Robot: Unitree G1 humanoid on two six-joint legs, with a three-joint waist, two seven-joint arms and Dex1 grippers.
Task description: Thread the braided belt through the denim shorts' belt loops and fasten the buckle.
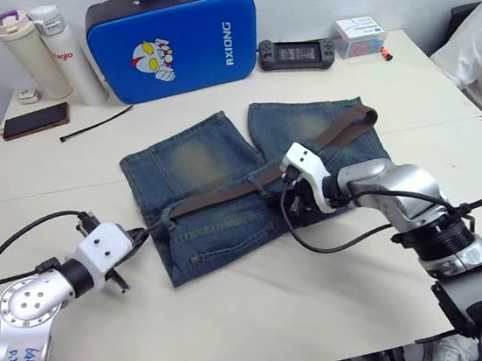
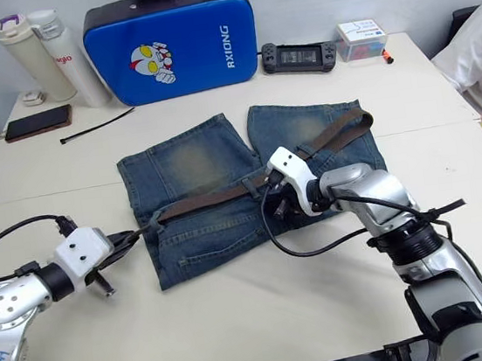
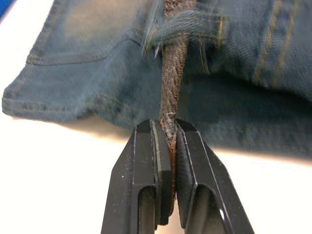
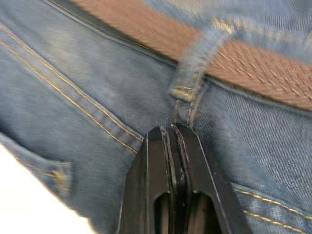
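While one pair of denim shorts point(image 1: 224, 187) lies flat, the left gripper point(image 3: 168, 134) pinches one braided belt's point(image 1: 225, 196) tip at their left edge; the right gripper point(image 4: 171, 130), fingers together, presses denim under one belt loop point(image 4: 195, 68). The buckle is hidden.

At centre frame, the denim shorts point(image 1: 225, 191) are faded blue with tan-worn patches and orange stitching, crossed by the dark brown woven braided belt point(image 1: 225, 196). Upper centre stands a bright blue case point(image 1: 173, 46) with a cartoon print, on a cream worktop point(image 1: 266, 309).
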